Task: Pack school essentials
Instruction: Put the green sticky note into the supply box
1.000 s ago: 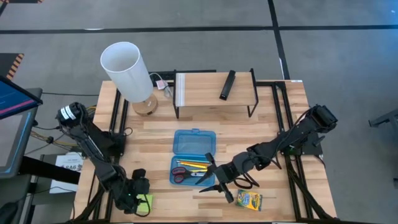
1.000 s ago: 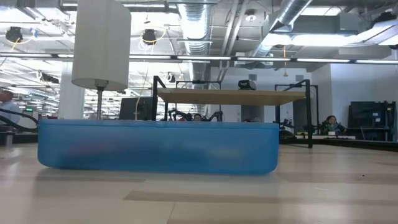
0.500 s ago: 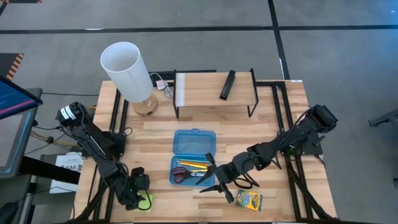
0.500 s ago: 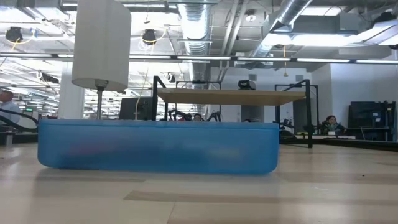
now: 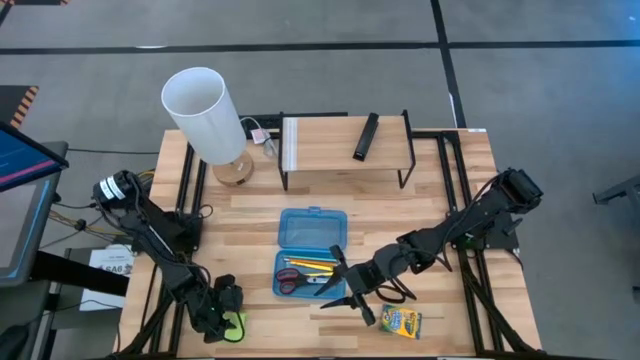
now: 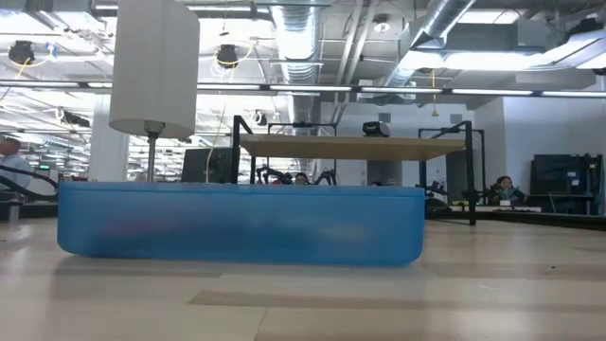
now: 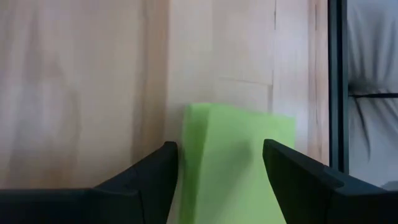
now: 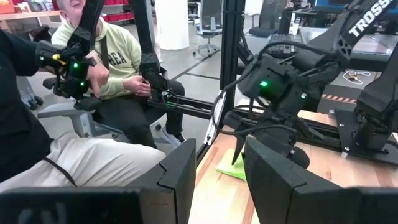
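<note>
The lime-green sticky-note pad (image 5: 238, 326) lies flat near the table's near left corner. My left gripper (image 5: 225, 318) hangs over it, open. In the left wrist view the pad (image 7: 230, 162) fills the gap of my left gripper (image 7: 219, 146). The open blue case (image 5: 311, 250) holds the pencils (image 5: 312, 265) and the red-handled scissors (image 5: 290, 280). My right gripper (image 5: 335, 285) waits open at the case's right near side. The crayon box (image 5: 400, 322) lies flat to its right. In the right wrist view my right gripper (image 8: 219, 168) faces the pad (image 8: 231, 167). My left gripper comes at the sticky-note pad from above, one finger (image 7: 155, 174) by the pad's one edge (image 7: 186, 155) and the other finger (image 7: 292, 174) over its opposite side. I cannot tell whether the fingers touch the pad, which lies flat on the table.
A white-shaded lamp (image 5: 205, 110) stands at the far left. A wooden shelf riser (image 5: 345, 140) at the far middle carries the black remote (image 5: 366, 136). The case (image 6: 241, 223) blocks the low view. A seated person (image 8: 118, 62) is beyond the table's left edge.
My left gripper has shifted a little over the sticky-note pad, so that it covers more of the pad in the high view. The pad has stayed in place.
</note>
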### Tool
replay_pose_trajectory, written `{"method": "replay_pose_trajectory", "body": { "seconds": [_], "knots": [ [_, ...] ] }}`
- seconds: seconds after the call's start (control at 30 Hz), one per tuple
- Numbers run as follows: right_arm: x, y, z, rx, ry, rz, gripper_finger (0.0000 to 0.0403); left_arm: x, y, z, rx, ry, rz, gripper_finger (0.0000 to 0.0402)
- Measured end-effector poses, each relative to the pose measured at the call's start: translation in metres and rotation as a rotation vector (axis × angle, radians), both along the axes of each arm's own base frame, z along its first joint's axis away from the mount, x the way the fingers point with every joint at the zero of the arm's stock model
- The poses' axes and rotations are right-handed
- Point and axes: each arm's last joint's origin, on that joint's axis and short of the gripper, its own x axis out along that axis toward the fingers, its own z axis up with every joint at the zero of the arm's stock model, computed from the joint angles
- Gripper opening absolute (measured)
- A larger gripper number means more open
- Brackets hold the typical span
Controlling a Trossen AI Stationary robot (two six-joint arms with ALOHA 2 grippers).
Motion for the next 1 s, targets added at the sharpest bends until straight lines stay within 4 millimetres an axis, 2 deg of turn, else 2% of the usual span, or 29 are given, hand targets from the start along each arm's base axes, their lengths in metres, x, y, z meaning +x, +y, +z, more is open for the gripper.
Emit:
{"method": "replay_pose_trajectory", "body": {
  "seconds": [0.13,0.23,0.37,0.57,0.83,1.0],
  "knots": [
    [0.0,0.0,0.0,-0.002,0.001,0.0,0.0154,0.004,-0.005,-0.003,0.043,0.015,-0.001,0.022],
    [0.0,0.0,0.0,-0.002,0.0,0.0,0.0154,0.003,-0.004,-0.002,0.065,0.014,-0.018,0.0191],
    [0.0,0.0,0.0,-0.002,0.0,0.0,0.0154,0.002,-0.001,0.002,0.071,0.009,-0.038,0.013],
    [0.0,0.0,0.0,-0.001,-0.001,0.0,0.0154,0.002,0.002,0.004,0.076,0.027,-0.037,0.0017],
    [0.0,0.0,0.0,0.0,-0.002,0.0,0.0154,0.005,0.008,0.009,0.083,0.023,-0.062,0.0002],
    [0.0,0.0,0.0,-0.001,-0.001,0.0,0.0154,0.003,0.015,0.03,0.143,-0.014,-0.056,0.0]
  ]
}}
